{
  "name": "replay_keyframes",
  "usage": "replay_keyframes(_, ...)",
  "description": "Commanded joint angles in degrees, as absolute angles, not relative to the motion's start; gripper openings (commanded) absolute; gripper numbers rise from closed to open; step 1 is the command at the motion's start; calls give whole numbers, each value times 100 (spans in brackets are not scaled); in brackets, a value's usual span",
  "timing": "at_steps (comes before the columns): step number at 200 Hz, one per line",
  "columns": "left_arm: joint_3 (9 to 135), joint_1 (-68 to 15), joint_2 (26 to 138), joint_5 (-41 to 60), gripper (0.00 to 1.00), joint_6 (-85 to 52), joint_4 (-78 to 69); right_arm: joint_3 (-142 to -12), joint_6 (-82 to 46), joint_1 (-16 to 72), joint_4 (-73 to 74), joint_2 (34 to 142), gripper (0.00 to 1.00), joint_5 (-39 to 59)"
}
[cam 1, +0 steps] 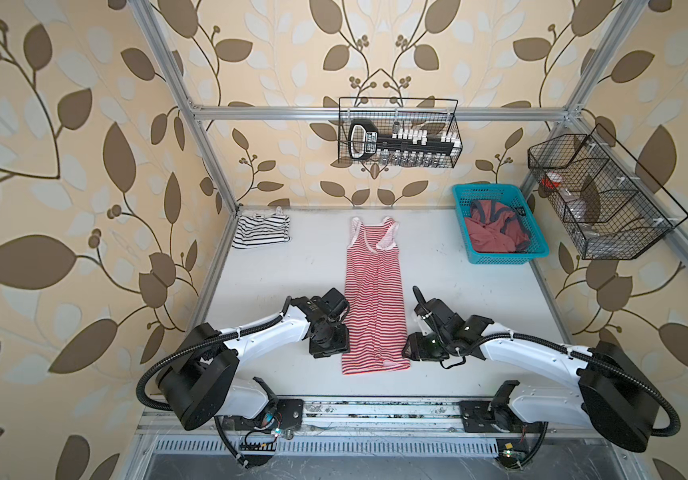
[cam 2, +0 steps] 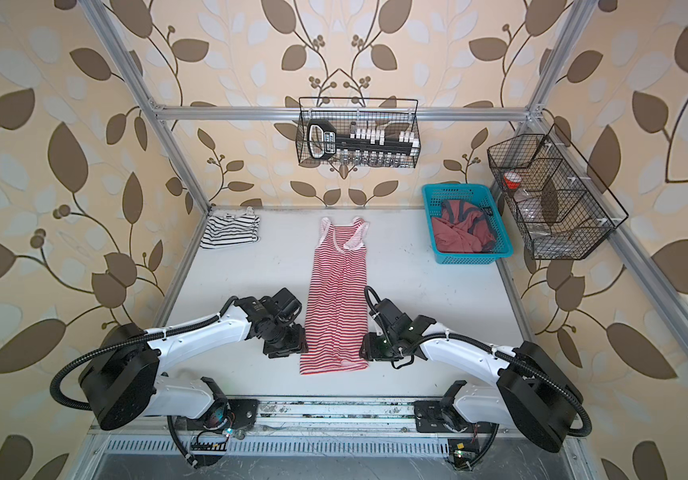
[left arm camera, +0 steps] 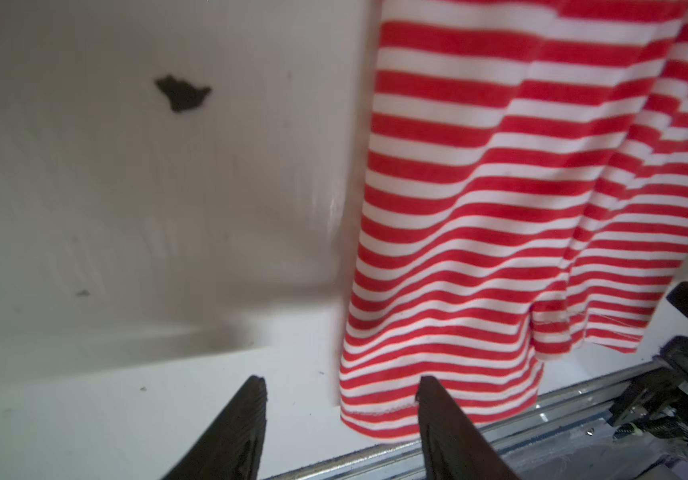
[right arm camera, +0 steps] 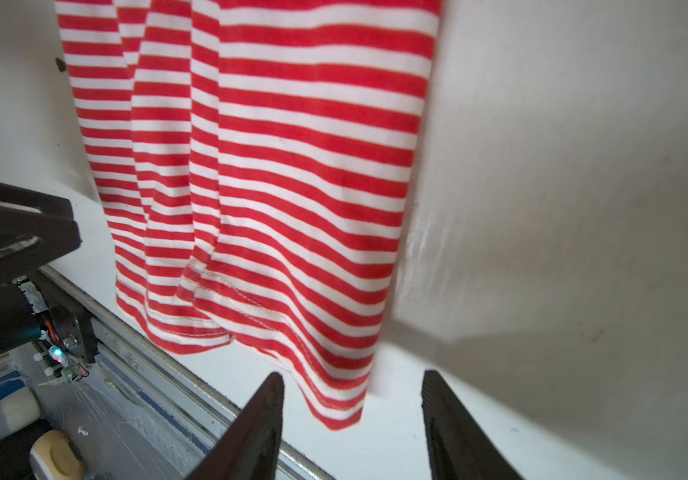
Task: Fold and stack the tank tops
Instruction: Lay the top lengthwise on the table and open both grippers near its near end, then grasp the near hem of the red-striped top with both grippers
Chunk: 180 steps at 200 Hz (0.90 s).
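Room: leafy wall around white desk. Middle of desk: red-striped tank top flat, folded narrow, hem near. Far right: blue basket, pink cloth inside. Far left corner: black-striped tank top, folded. Either side of hem: left end effector, right end effector, fingers apart, holding nothing.

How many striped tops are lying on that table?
2. The red-striped top lies stretched out centrally; the black-striped top sits folded in the far left corner. The blue basket holds crumpled reddish cloth, kind unclear.
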<state>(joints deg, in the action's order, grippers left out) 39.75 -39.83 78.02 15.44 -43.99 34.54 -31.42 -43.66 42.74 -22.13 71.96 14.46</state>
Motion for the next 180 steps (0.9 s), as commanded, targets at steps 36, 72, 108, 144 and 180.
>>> replay_keyframes(36, 3432, -4052, 7990, 2231, 61, -4930, 2483, -2786, -4820, 4298, -1761, 7285, 50, 1818)
replay_keyframes(72, 3221, -4053, 8041, 2511, 60, -5044, 2240, -2819, -4872, 4307, -1670, 7378, 46, 1898)
replay_keyframes(108, 2948, -4064, 8046, 2710, 58, -5133, 2096, -2788, -4905, 4363, -1701, 7411, 42, 1914)
replay_keyframes(144, 2804, -4069, 7963, 2740, 54, -5133, 2170, -2834, -4881, 4376, -1722, 7506, 36, 1951)
replay_keyframes(180, 2696, -4072, 7794, 2681, 53, -5133, 2344, -2822, -4883, 4377, -1774, 7506, 33, 1914)
